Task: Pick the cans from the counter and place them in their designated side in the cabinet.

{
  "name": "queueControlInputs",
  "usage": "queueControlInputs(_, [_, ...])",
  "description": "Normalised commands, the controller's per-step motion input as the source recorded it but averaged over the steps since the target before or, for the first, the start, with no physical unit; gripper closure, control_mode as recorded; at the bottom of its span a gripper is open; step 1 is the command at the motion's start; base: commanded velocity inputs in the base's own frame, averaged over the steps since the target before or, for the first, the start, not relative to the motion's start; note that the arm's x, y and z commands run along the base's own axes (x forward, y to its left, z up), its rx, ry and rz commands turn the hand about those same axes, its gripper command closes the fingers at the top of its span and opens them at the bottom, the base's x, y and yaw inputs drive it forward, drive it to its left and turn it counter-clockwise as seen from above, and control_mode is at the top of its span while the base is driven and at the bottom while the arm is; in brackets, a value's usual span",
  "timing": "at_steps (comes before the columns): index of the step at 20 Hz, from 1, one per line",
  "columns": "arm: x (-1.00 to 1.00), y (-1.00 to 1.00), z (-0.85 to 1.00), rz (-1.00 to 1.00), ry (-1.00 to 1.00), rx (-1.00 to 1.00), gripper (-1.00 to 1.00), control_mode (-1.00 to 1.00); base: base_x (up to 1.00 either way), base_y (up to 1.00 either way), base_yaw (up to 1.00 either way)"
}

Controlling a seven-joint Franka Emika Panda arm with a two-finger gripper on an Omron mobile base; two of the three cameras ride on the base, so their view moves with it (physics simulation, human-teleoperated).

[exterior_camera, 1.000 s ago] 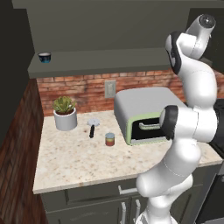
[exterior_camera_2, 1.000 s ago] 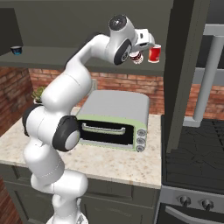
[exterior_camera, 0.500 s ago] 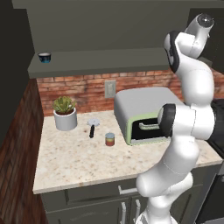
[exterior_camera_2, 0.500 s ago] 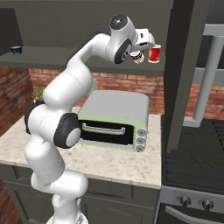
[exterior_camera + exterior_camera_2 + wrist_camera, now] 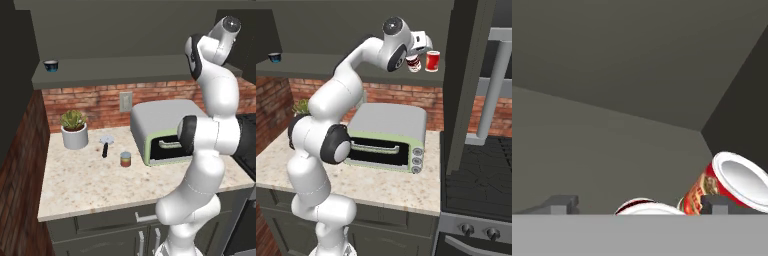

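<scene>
On the worktop point(image 5: 100, 185) the grey-green-rimmed can point(image 5: 125, 159) stands where it stood before. Up at the cabinet point(image 5: 356, 64) shelf, the gripper point(image 5: 415, 56) has barely moved; its jaws are wide open around the dark red and white can point(image 5: 413, 63), just beside the brighter red can point(image 5: 432, 61).

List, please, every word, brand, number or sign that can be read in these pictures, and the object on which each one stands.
No text can be read.
Bright red can with pale label: label shows a picture, any lettering too blurred.
Dark red and white can between the open jaws: too small.
Can with orange-red label on the beige stone counter: too small.
Grey-green toaster oven's knobs: no visible marks.
</scene>
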Motion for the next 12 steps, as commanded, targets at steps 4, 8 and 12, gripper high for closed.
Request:
queueControlInputs(4, [0.05,0.00,0.00,0.05,-0.10,0.00,-1.00,-1.00,0.00,0.00,0.00])
queueControlInputs(8, [0.01,0.00,0.04,0.05,-0.13,0.00,-1.00,-1.00,0.00,0.00,0.00])
queueControlInputs(12, [0.06,-0.01,0.06,0.06,-0.14,0.00,-1.00,-1.00,0.00,0.00,0.00])
